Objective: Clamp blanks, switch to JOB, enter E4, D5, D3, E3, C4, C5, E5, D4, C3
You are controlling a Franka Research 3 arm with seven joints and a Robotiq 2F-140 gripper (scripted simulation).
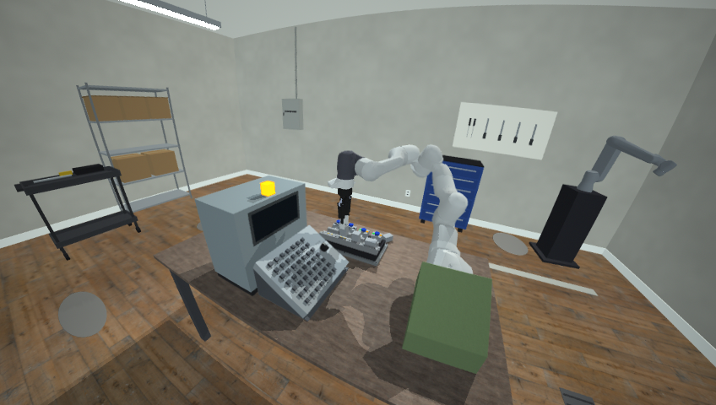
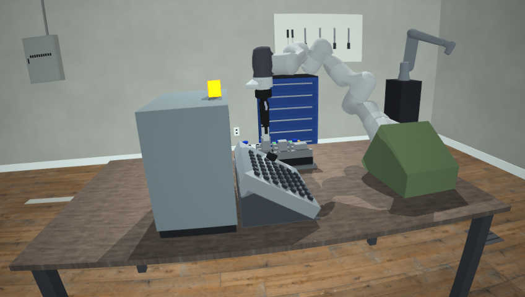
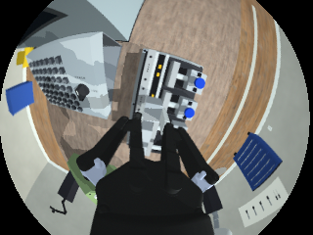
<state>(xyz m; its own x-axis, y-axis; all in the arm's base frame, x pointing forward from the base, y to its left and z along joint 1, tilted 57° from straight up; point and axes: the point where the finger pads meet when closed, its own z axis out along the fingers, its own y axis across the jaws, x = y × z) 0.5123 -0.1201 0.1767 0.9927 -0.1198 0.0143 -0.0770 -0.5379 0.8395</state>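
Mid-loading, apparently: gripper [image 1: 344, 218] [image 2: 265, 131] [image 3: 152, 111] closed on grey blank [image 1: 345, 221] [image 2: 265, 142] [image 3: 153, 116] at vise stations [image 1: 358, 247] [image 2: 303, 153] [image 3: 148, 73], centre of frame; full clamping unconfirmable; amber lamp [image 1: 268, 188] [image 2: 214, 88] lit above, with JOB and nine-key entry left.

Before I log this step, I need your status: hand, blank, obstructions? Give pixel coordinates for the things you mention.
Hand [image 1: 344, 220] [image 2: 265, 134] [image 3: 152, 111] shut on blank [image 2: 265, 142] [image 3: 153, 110]. Blank low at vise row [image 1: 357, 245] [image 2: 293, 154] [image 3: 148, 66]. No obstruction visible.

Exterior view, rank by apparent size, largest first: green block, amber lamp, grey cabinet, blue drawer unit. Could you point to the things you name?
1. Cabinet [image 1: 228, 235] [image 2: 187, 165]
2. Green block [image 1: 449, 315] [image 2: 423, 161] [image 3: 75, 164]
3. Drawer unit [image 1: 464, 188] [image 2: 295, 112] [image 3: 257, 161]
4. Amber lamp [image 1: 268, 188] [image 2: 214, 88] [image 3: 21, 57]

Ranks 2 and 3: the block stands nearer the camera, so this is apparent size only.
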